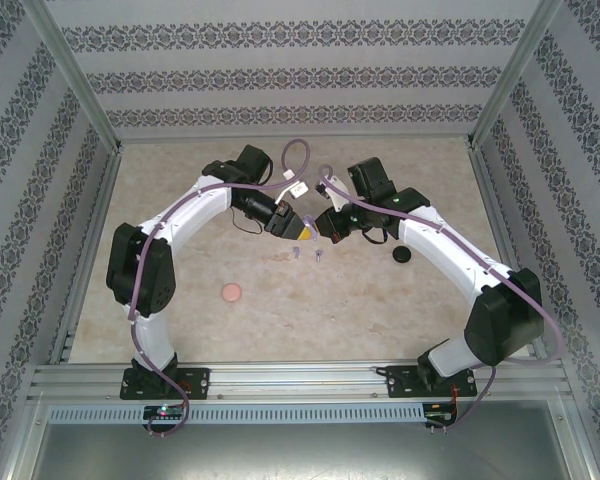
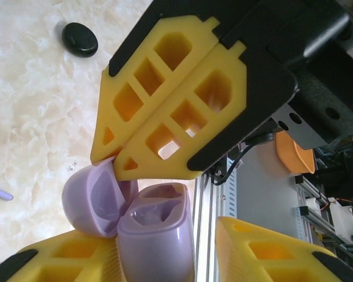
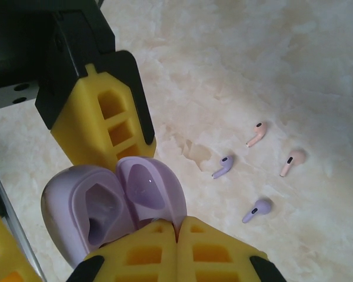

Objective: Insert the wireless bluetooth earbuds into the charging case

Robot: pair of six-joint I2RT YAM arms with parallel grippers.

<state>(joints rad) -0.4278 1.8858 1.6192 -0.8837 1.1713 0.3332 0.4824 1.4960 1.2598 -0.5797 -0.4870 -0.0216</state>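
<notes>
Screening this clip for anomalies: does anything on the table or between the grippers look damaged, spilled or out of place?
Nothing looks damaged or spilled. The purple charging case is up off the table, open, between the left gripper and right gripper. Two purple earbuds and two pink earbuds lie loose on the table.

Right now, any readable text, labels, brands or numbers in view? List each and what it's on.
No readable text anywhere.
Purple charging case: no marking visible.
Earbuds: no marking visible.
White tag on the cable: too small to read.
</notes>
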